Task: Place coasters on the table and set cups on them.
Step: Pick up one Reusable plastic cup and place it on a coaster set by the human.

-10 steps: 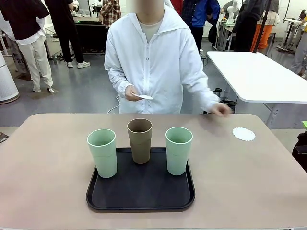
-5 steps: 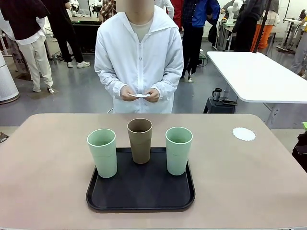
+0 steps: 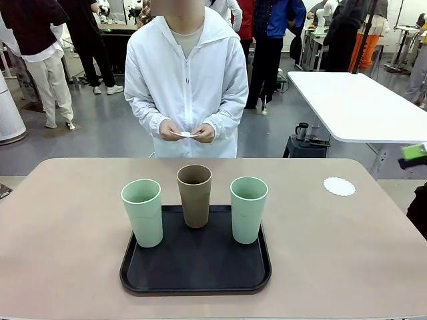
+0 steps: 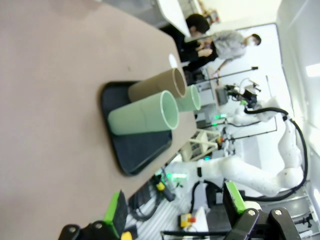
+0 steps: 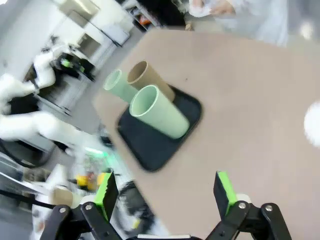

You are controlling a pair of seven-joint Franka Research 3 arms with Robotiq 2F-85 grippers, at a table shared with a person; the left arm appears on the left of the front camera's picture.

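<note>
Left green cup point(image 3: 142, 212), brown cup point(image 3: 194, 195) and right green cup point(image 3: 248, 209) stand upright on the black tray point(image 3: 195, 275), mid-counter point(image 3: 67, 233). One coaster point(image 3: 339, 186) lies flat at far right, well apart. The person's hands point(image 3: 170, 130) hold a white disc. Left tool point(image 4: 175, 201) and right tool point(image 5: 165, 186) are released, grasping nothing.

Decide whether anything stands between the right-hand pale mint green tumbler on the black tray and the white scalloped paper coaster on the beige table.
Nothing visible does. Only bare beige table top lies between the right-hand mint green tumbler and the white paper coaster; the low rim of the black tray is all it must clear.
</note>
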